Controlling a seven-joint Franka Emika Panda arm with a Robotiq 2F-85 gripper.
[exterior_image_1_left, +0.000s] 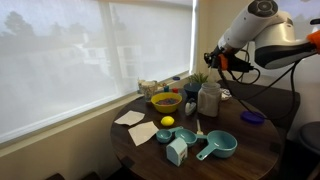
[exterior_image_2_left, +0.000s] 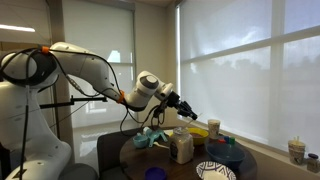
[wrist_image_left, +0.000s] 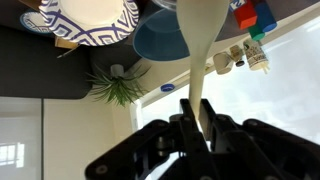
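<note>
Cream-coloured utensil (wrist_image_left: 198, 55) gripped by its narrow end in the nearly closed gripper (wrist_image_left: 197, 113), high above a cluttered round table (exterior_image_1_left: 256, 150).

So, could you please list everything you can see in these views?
table: one, dark brown, round, by the window
bowls: two, one yellow, one dark blue, window side
lemon: one, yellow, beside the yellow bowl
napkins: two, white, table edge
measuring cups: three visible, teal, near edge
container: one, white-teal, beside the cups
jar: one, whitish, mid-table
plant: one, green, behind the jar
lid: one, purple, past the jar
plate: one, blue-white patterned, table edge
utensil: one, cream, in the gripper
gripper: one, black, shut on the utensil
arm: one, white, above the table
</note>
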